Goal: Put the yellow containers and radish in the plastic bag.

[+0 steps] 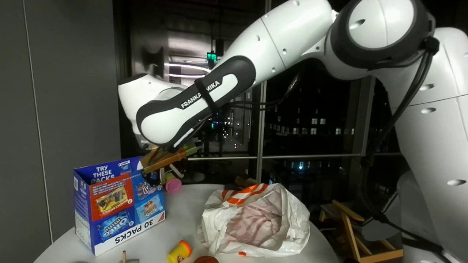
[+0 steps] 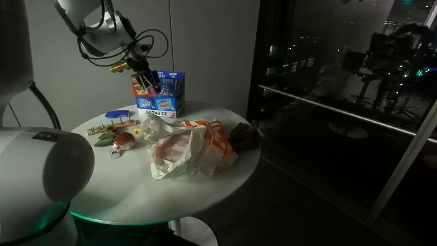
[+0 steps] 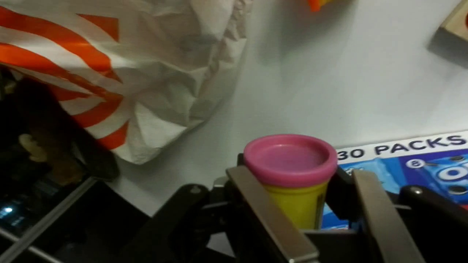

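Note:
A yellow container with a pink lid [image 3: 289, 160] is between my gripper's fingers [image 3: 290, 179], lid facing the wrist camera. The gripper is shut on it, above the table. In both exterior views its pink lid [image 1: 173, 185] [image 2: 151, 91] shows at the gripper, in front of the snack box in one and just right of it in the other. A second yellow container with an orange lid [image 1: 179, 252] lies on its side on the table; it also shows in the other views [image 2: 137, 130] [image 3: 321, 3]. A round red-and-white thing, seemingly the radish [image 2: 124, 140], lies near it. The white plastic bag [image 1: 292, 223] [image 2: 211, 160] [image 3: 164, 80] lies with its mouth open.
A blue snack box [image 1: 120, 208] [image 2: 157, 104] stands close beside the gripper. A wooden peg board [image 2: 102, 129], a blue thing [image 2: 116, 113], green leaf-like things [image 2: 104, 141] and a small white box [image 2: 115, 153] lie on the table. A dark brown thing [image 2: 244, 136] lies behind the bag.

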You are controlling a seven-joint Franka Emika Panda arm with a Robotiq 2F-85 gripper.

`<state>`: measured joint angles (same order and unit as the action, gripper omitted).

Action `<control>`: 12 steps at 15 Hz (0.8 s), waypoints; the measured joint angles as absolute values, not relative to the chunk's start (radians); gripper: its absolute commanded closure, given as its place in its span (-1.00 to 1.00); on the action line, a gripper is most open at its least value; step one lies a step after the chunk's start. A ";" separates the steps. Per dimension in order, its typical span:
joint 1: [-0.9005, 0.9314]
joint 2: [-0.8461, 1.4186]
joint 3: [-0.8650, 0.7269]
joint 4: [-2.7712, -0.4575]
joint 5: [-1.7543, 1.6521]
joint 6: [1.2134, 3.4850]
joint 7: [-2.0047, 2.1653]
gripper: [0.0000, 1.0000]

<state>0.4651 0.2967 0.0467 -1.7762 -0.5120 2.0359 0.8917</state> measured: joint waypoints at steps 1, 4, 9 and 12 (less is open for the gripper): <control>0.455 0.260 0.046 -1.805 -0.530 2.013 0.932 0.54; 0.409 0.157 0.048 -1.928 -0.559 1.937 1.054 0.54; 0.319 0.063 0.069 -2.164 -0.534 1.843 1.252 0.54; 0.280 0.012 0.088 -2.282 -0.474 1.806 1.349 0.54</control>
<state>0.2804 0.0125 0.0875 -2.2823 -0.4743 1.8064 1.3495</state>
